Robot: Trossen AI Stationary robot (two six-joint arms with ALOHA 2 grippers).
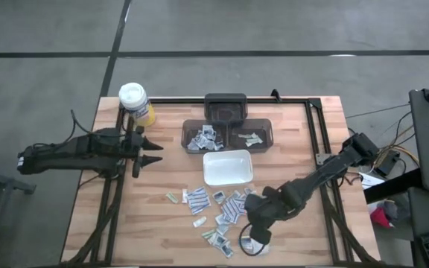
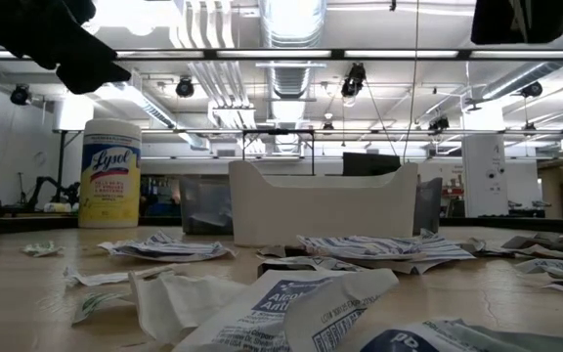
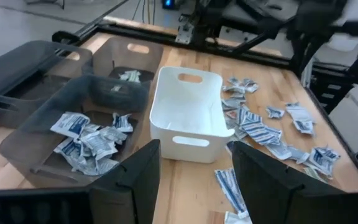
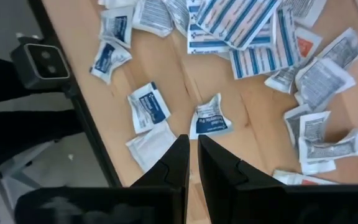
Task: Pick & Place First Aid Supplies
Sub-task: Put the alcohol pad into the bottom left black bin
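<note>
— High view first: how far along?

— Partly done, by the look of it. Some first aid supplies [image 1: 204, 138] already lying in the dark bins [image 1: 228, 135] above frame centre, a heap in the left one, a few in the right. Many more still scattered on the table [image 1: 155, 216] at lower centre, below the white tray [image 1: 227, 167], which looks empty.

— And the right gripper [image 1: 254, 240]?

— Low in the frame, over the scattered heap. Fingers nearly together in the right wrist view, tips just beside a crumpled white-and-blue packet [image 4: 212, 117]; nothing visibly pinched between them.

— Left gripper [image 1: 153, 152]?

— Parked at left of frame, below the yellow canister [image 1: 136, 102], fingers about half open, holding nothing.

— So what remains?

— Most of the job, probably: dozens of packets to lift and drop into a bin. Flat, thin packets hugging the wood, so likely awkward to pinch.
</note>
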